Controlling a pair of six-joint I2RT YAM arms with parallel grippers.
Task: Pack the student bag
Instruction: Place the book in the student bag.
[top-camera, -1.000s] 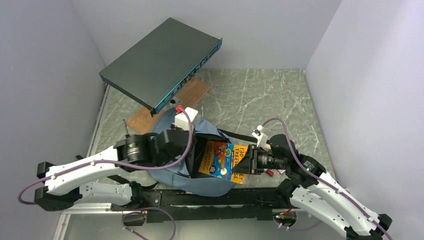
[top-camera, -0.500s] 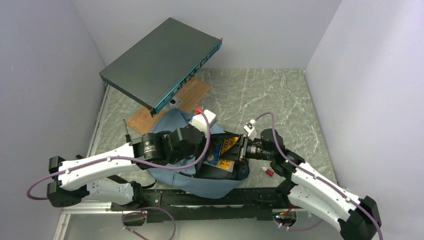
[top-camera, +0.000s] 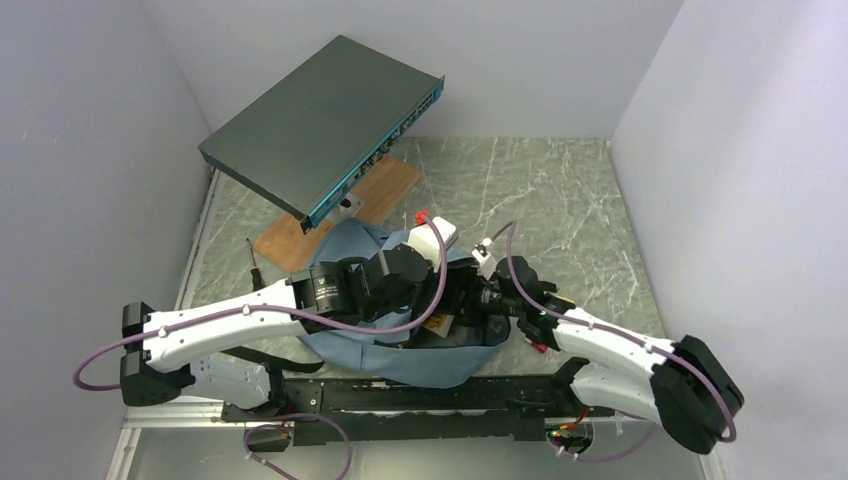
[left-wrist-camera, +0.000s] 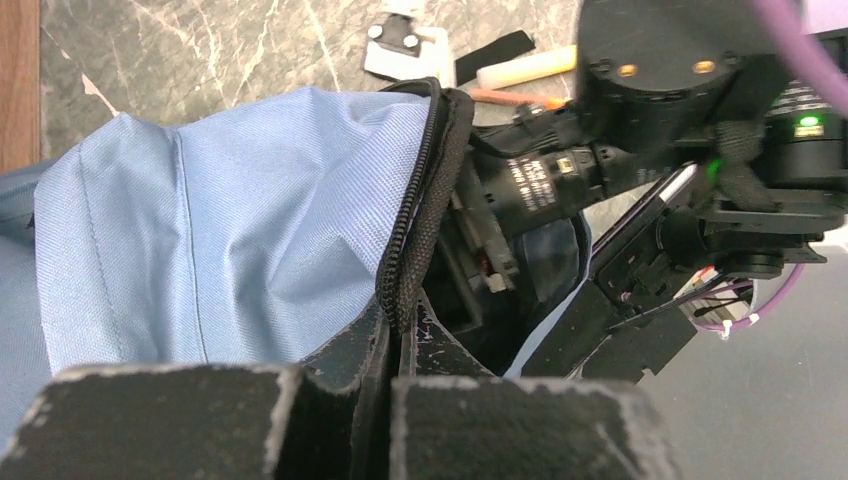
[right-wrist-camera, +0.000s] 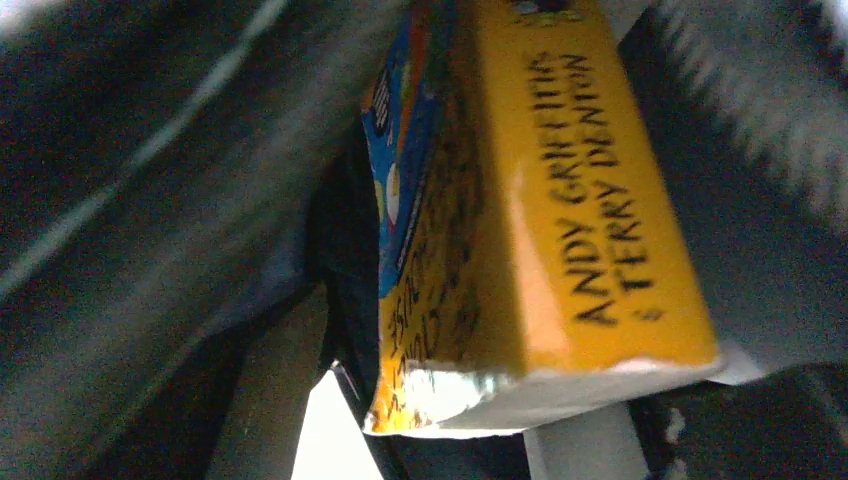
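Item: the student bag (top-camera: 440, 362), blue-grey, lying at the near edge of the bench (top-camera: 570, 200) between our two arms, mouth open. Our left tool (left-wrist-camera: 395, 335) is pressed together on the zippered rim, lifting the mouth. Our right tool (top-camera: 482, 298) now reaches inside the opening; it is spread, letting go of the book. The yellow book (right-wrist-camera: 560, 200), above the bag a second ago, now sits within it. We judge this item nearly packed, with only withdrawal outstanding.
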